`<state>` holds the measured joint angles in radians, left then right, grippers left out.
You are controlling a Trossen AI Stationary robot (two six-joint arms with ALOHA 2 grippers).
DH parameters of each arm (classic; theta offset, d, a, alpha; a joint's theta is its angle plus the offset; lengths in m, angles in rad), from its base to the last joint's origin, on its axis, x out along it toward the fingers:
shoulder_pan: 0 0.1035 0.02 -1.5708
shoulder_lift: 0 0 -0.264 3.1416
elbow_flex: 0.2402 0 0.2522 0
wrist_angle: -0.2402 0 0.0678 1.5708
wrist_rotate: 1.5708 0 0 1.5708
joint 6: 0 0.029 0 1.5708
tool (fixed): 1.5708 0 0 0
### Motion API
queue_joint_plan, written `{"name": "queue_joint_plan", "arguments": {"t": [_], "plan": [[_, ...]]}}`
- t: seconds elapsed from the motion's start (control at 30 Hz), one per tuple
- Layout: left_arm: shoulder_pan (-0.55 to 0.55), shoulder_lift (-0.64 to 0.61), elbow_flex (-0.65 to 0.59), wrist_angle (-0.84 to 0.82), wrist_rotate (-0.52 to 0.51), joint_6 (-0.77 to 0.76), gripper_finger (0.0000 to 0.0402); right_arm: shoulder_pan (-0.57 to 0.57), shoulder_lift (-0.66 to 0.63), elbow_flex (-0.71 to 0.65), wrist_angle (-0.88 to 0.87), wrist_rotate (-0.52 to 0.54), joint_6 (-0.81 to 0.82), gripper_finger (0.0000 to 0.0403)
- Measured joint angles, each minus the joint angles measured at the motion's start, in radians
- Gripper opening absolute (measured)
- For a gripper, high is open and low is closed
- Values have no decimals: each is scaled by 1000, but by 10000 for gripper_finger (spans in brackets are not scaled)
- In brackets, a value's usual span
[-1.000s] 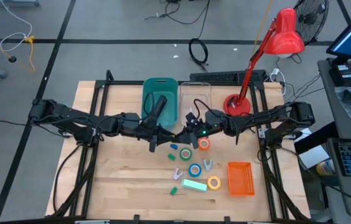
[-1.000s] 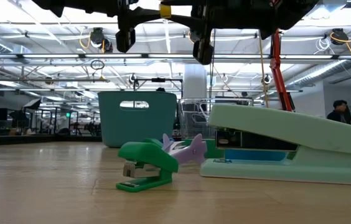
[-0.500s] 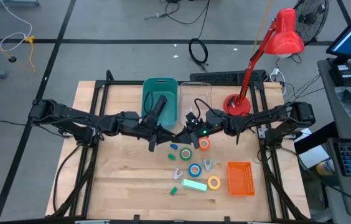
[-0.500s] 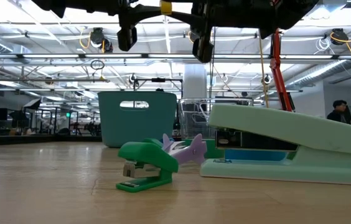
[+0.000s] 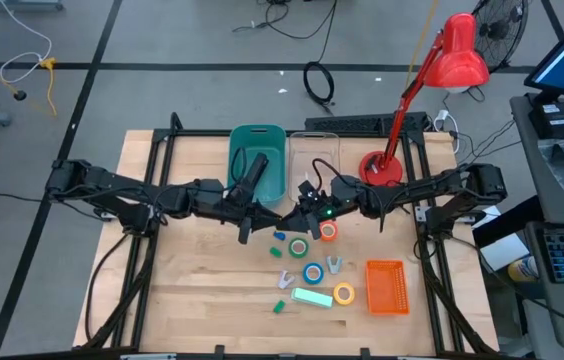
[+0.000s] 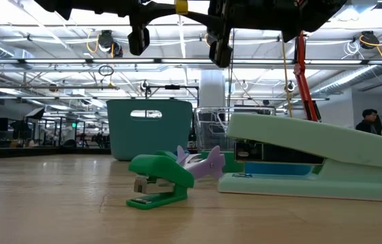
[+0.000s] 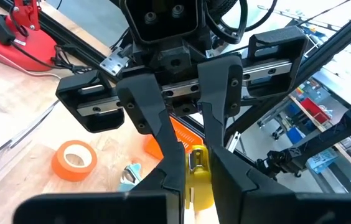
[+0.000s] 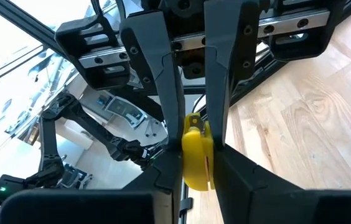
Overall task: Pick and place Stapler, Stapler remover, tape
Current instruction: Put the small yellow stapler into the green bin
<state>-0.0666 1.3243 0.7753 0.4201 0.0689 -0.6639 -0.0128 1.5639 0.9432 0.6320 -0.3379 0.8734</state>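
left gripper and right gripper both pinching yellow mini stapler

Looking at a small yellow thing right in the middle. Being pinched on both sides by the two long dark fingers of the left gripper, reaching in from straight across. Being squeezed too by the right gripper, with its own dark fingers sitting up close on either side of it. Hanging up in the air, not touching the light wooden table showing off to one side.
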Motion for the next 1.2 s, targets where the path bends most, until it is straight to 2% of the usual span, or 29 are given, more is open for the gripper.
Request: {"name": "queue_joint_plan", "arguments": {"t": [0.97, 1.2], "plan": [[4, -10, 0, 7, -35, 37, 45, -27, 0, 0, 7, -14, -4, 77], [33, -25, 0, 7, -14, 49, 45, -29, 0, 2, 27, -6, -24, 79]]}}
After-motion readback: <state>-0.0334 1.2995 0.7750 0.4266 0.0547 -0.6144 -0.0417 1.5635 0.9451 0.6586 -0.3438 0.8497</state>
